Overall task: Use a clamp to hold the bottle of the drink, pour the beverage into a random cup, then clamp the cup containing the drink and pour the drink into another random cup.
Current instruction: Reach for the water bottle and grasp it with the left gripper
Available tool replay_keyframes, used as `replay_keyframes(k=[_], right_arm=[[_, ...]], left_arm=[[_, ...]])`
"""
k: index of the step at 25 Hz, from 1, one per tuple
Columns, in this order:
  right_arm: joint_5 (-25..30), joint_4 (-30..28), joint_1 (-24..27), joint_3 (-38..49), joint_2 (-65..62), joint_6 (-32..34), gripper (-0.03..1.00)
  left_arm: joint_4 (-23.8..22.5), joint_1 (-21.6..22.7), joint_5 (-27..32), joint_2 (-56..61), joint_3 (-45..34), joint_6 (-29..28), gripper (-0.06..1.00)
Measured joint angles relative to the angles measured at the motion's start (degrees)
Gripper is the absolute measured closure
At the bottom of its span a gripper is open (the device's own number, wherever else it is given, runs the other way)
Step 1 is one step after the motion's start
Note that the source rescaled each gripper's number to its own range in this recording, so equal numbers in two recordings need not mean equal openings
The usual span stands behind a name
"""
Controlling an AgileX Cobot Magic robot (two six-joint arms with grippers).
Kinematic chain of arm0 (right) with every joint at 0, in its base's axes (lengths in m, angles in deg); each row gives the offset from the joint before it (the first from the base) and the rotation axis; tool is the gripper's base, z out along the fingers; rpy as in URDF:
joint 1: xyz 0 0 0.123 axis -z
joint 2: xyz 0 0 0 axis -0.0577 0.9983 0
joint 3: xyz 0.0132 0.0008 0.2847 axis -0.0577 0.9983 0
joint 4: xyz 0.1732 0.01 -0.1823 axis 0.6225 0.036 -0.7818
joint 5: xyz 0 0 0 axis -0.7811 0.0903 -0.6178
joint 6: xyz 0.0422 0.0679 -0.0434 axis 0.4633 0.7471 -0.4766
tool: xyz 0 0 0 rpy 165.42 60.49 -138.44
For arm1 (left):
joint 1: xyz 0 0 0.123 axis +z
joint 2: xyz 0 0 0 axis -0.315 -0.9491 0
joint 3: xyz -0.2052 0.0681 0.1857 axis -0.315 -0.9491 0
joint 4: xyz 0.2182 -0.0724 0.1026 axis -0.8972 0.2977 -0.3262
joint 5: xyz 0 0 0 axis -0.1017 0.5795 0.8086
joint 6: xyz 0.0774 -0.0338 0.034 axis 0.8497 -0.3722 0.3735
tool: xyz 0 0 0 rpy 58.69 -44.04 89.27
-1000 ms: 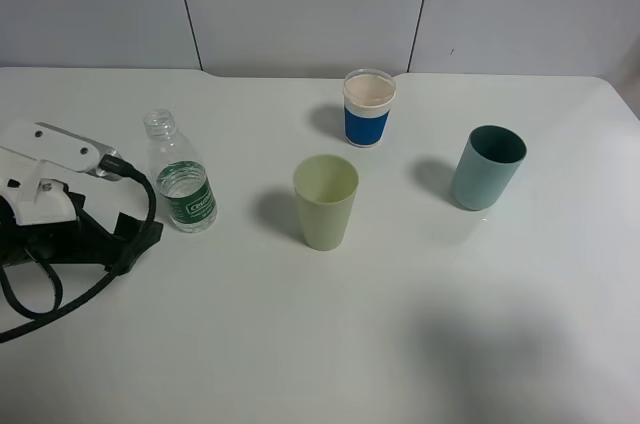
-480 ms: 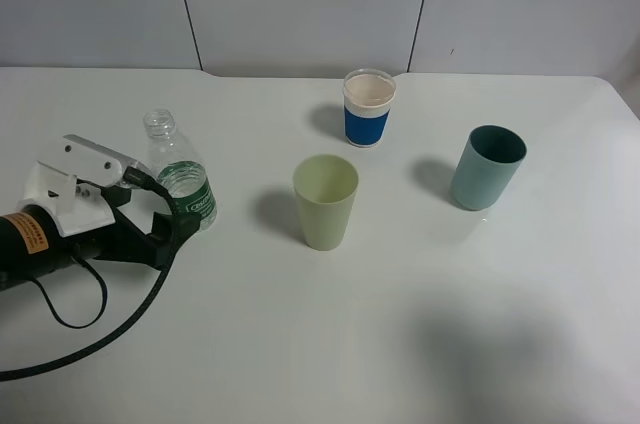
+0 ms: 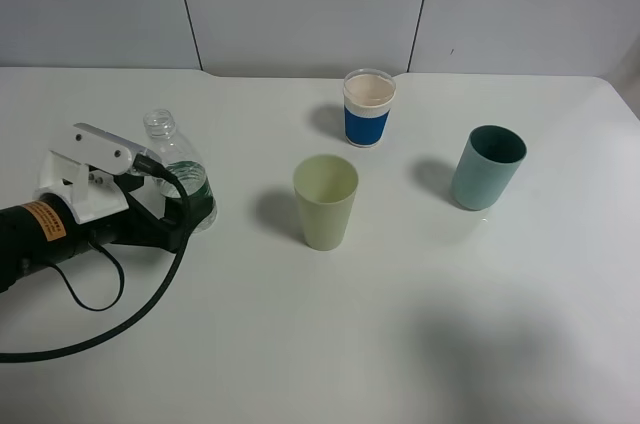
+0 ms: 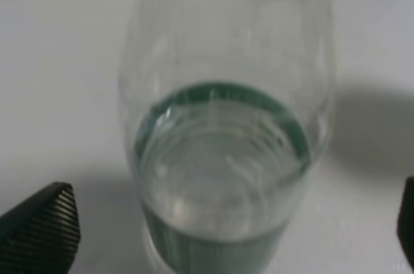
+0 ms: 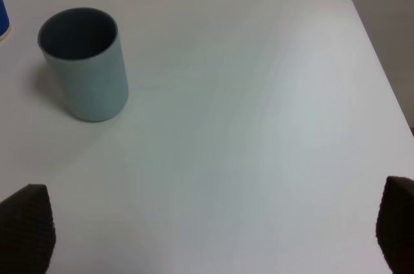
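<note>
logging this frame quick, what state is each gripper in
Left gripper: open, jaws either side of the bottle, not gripping it.
Right gripper: open, holding nothing.

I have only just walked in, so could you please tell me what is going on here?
The left gripper is open around a clear plastic bottle holding some clear liquid, not yet clamped on it. A pale green cup, a blue-and-white paper cup and a teal cup stand upright. The right gripper hangs open near the teal cup.
</note>
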Motion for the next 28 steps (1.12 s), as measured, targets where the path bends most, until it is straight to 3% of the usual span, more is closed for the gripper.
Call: replay_keyframes(k=[13,28], right_arm=[[0.0,0.0,0.0,0.0,0.0,0.0,-0.03],[0.0,0.0,0.0,0.0,0.0,0.0,-0.03]], left_arm=[[-0.1,0.0,-0.8,-4.4,3.8,0.1,-0.06],[-3.6,1.2,-3.0,-10.4,8.5,-0.1,-0.06]])
